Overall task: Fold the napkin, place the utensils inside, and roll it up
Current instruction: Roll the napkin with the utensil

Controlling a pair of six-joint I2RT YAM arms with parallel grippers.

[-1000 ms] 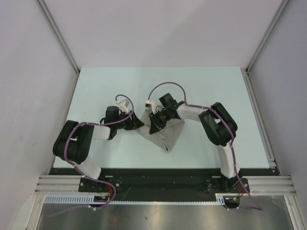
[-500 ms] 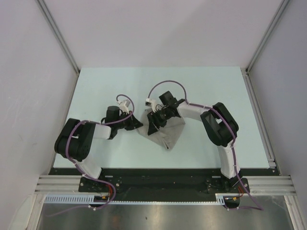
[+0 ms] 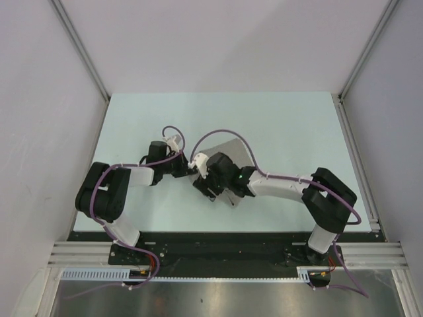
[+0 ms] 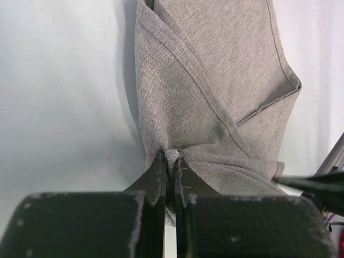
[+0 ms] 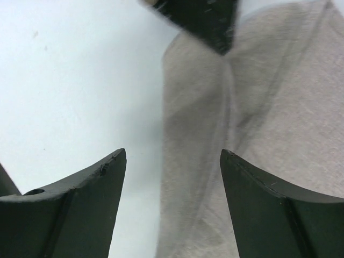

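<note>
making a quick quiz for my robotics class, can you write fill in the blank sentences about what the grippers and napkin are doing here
1. The left gripper is ___ on a bunched edge of the napkin.
2. The right gripper holds nothing, and its jaws are ___.
3. Overlapping layers and hemmed edges show that the napkin is ___, not one flat sheet.

Missing words: shut; open; folded

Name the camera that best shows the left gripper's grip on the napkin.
Left wrist: it looks along the left gripper, shut on a bunched fold of the napkin. Top external shows the pinch only small and partly hidden. Right wrist shows the napkin and just a dark tip at the frame's top, probably that gripper.
</note>
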